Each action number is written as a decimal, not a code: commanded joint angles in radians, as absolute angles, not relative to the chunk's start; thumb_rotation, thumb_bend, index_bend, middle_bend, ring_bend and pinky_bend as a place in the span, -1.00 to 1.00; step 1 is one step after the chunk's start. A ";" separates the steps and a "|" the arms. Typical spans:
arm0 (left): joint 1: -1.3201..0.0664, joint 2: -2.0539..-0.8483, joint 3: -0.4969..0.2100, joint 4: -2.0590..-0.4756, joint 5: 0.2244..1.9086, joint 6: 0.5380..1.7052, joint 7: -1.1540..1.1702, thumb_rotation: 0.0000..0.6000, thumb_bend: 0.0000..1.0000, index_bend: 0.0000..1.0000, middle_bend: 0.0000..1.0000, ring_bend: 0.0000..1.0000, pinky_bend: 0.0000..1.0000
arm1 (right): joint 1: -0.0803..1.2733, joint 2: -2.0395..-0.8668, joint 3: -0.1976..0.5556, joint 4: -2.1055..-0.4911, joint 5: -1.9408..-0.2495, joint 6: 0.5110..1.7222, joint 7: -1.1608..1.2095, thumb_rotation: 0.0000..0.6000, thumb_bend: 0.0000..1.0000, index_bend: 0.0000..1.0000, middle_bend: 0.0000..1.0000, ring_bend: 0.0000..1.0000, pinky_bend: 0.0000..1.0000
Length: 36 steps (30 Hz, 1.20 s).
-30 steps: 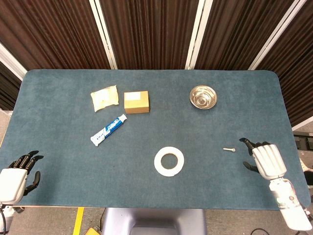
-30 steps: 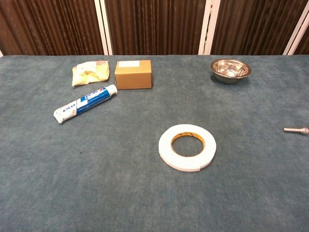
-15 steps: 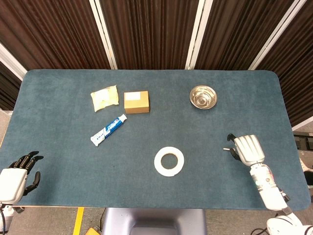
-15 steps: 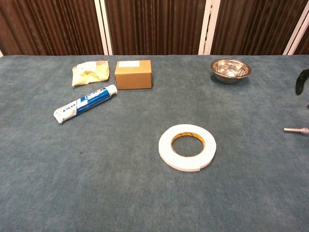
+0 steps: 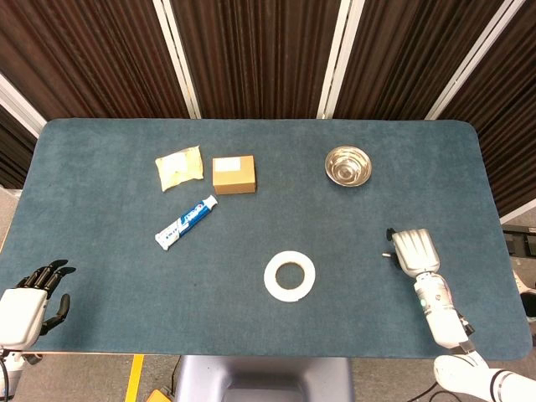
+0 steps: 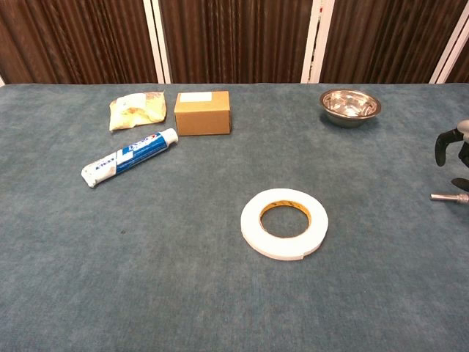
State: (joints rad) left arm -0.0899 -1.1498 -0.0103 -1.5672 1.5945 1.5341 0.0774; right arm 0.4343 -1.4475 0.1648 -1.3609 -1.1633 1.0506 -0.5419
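My right hand (image 5: pixel 414 249) hovers at the right side of the table, palm down, directly over a small metal bolt (image 6: pixel 448 196) that lies on the blue cloth. In the chest view its dark fingertips (image 6: pixel 448 143) hang spread just above the bolt, and I see no grip on it. In the head view the hand hides most of the bolt. My left hand (image 5: pixel 25 306) hovers over the table's near left corner with its fingers apart, holding nothing.
A white tape ring (image 5: pixel 290 275) lies mid-table, left of my right hand. Further back are a steel bowl (image 5: pixel 347 164), a cardboard box (image 5: pixel 234 174), a yellow packet (image 5: pixel 179 167) and a toothpaste tube (image 5: pixel 186 222). The table (image 5: pixel 100 260) ends at dark curtains.
My right hand has moved left and away from the table's right edge until it stands over the bolt, and its fingertips now show in the chest view. The left hand has stayed put.
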 commanded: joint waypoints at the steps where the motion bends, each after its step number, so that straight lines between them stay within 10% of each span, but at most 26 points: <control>1: -0.090 -1.150 -0.010 -1.566 1.595 1.535 0.076 1.00 0.09 -0.44 -0.60 -0.49 -0.11 | 0.445 -1.469 0.161 -1.335 -1.131 1.035 -0.566 1.00 -0.10 0.07 0.83 0.91 0.86; 36: -0.089 -1.147 -0.011 -1.564 1.597 1.540 0.054 1.00 0.09 -0.39 -0.59 -0.47 -0.11 | 0.486 -1.582 0.121 -1.199 -1.119 1.028 -0.552 1.00 -0.10 0.20 0.87 0.95 0.91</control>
State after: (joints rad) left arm -0.0885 -1.1467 -0.0108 -1.5637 1.5974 1.5397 0.0536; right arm 0.4856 -1.5811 0.1212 -1.1999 -1.1185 1.0286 -0.5523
